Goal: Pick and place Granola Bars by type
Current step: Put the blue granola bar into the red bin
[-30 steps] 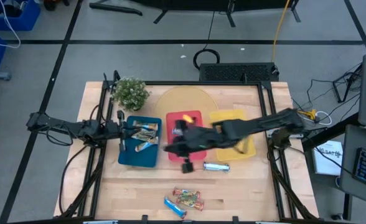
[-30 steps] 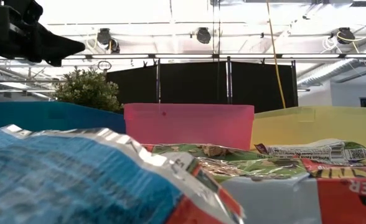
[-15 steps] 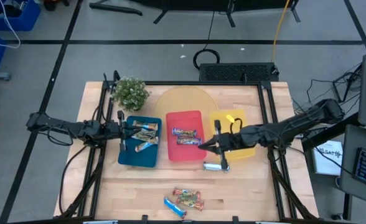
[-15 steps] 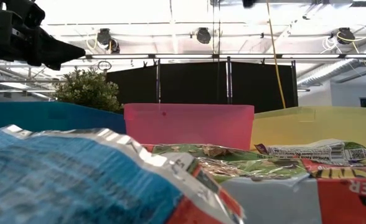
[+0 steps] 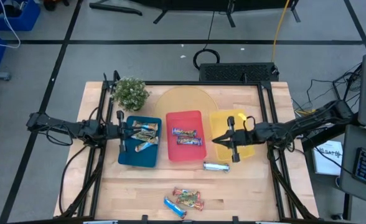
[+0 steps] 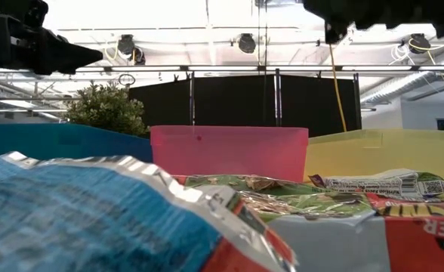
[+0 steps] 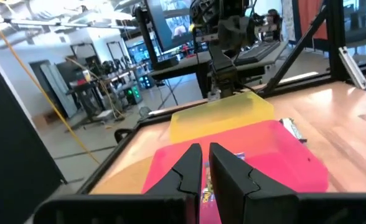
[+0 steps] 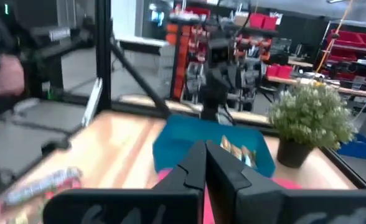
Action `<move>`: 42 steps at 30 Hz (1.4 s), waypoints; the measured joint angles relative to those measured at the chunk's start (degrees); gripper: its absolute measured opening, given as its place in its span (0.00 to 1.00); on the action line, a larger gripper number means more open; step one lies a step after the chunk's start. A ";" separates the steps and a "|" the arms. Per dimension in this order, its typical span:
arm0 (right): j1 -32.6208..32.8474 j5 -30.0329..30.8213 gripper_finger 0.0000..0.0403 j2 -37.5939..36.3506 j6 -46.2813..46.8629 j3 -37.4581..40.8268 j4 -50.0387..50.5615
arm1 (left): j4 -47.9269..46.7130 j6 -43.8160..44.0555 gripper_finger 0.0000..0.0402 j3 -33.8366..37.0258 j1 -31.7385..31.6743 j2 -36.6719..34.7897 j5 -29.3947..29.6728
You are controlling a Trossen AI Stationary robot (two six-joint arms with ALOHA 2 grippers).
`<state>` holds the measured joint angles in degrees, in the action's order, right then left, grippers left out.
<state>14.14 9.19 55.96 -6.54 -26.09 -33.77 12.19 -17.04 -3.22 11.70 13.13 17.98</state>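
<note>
Nearest the table's front edge: a cluster of granola bars (image 5: 184, 200), blue one slanting, red-green ones lying roughly crosswise, lettering too cropped to read in the low view. Farther back, a silver bar (image 5: 216, 166) lying crosswise just before the yellow tray (image 5: 220, 122), right gripper (image 5: 227, 142) clenched and empty above that tray; two bars crosswise in the red tray (image 5: 184, 152). Over the blue tray (image 5: 138, 155) with its slanting bars, left gripper (image 5: 121, 132) pinched closed, holding nothing.

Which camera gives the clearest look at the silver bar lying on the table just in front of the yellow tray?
The high view: the silver bar lies whole on bare wood, just in front of the yellow tray. The low view shows a pale wrapper that may be it, partly hidden. The left wrist view catches only an end beyond the red tray. The right wrist view misses it.
</note>
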 joint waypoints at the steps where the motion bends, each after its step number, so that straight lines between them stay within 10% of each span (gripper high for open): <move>1: -0.30 0.00 0.00 -0.53 -0.73 1.00 0.03 | 0.02 -0.62 0.10 0.00 0.00 0.00 0.00; 17: -0.91 0.01 0.00 -1.42 2.65 10.95 -2.64 | 4.50 0.78 0.10 0.00 -0.07 -0.02 3.38; 28: 2.26 5.27 0.00 3.94 -0.18 4.33 -2.36 | 7.37 6.71 0.10 0.00 -0.07 -0.02 5.80; 35: 10.28 24.85 0.00 17.14 2.79 -18.10 29.16 | 5.82 6.67 0.10 0.00 -0.05 -0.02 6.88; 42: 13.32 22.53 0.00 33.22 21.52 -38.51 67.20 | 3.90 7.80 0.10 0.00 -0.04 0.00 8.04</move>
<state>27.46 31.73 89.18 14.98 -64.59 33.44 16.09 -9.25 -3.22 11.66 13.13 26.02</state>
